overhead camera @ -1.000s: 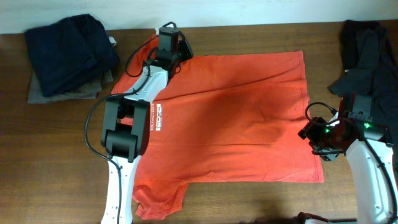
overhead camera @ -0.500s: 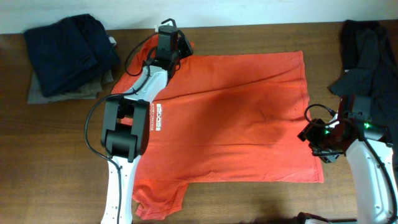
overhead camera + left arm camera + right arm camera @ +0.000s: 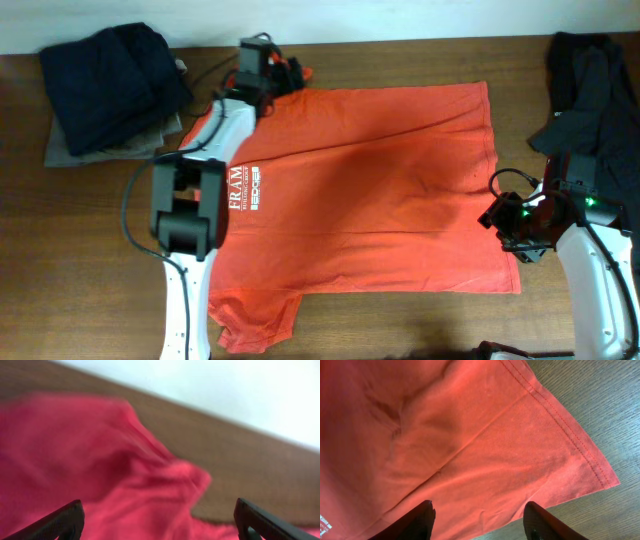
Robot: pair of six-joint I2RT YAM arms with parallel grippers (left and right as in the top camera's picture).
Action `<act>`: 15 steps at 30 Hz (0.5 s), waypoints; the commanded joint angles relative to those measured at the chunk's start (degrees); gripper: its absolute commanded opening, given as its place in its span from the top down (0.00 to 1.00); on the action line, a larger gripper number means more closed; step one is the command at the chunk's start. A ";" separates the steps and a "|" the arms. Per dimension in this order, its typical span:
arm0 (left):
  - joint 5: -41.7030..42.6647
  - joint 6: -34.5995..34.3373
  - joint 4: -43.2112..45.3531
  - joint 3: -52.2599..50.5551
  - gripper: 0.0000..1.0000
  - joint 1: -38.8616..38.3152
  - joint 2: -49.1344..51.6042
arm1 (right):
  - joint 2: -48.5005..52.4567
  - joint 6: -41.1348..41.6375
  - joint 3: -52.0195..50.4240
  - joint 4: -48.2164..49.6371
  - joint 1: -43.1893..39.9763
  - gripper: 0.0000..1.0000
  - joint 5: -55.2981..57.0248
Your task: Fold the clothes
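The left arm (image 3: 228, 125) reaches from the near edge of the desk (image 3: 90, 250) up toward its far side, its white links lying over the left part of the T-shirt (image 3: 380, 180). The left gripper (image 3: 159, 520) sits at the shirt's far left corner, by a bunched sleeve; its jaws are released and spread wide, with rumpled red cloth lying beyond them and nothing pinched between. The right arm (image 3: 590, 270) comes in from the near right corner and bends inward. The right gripper (image 3: 481, 519) hovers over the shirt's right hem near its lower corner, jaws apart and gripping nothing.

The red-orange T-shirt lies spread flat across the middle of the brown wooden desk, white lettering (image 3: 245, 188) beside the left arm, one sleeve sticking out at the near left. A pile of dark clothes (image 3: 110, 85) rests on a grey cloth (image 3: 70, 150) at the far left corner. More dark clothes (image 3: 590, 80) lie at the far right. A white wall (image 3: 400, 18) runs behind the desk.
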 commanded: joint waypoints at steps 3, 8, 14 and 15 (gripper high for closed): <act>0.13 -5.88 -2.36 1.27 0.08 6.14 -3.58 | -0.17 -0.61 0.92 0.68 0.46 0.38 -0.72; 3.93 -5.95 -2.45 1.25 0.24 7.10 -3.10 | -0.17 -0.59 0.92 1.42 0.46 0.38 -0.72; 8.52 -11.15 -4.04 1.25 0.25 6.71 -2.93 | -0.17 -0.59 0.92 1.46 0.46 0.38 -0.72; 8.92 -11.87 -4.04 1.25 0.26 6.71 -2.93 | -0.17 -0.59 0.92 1.49 0.46 0.38 -0.72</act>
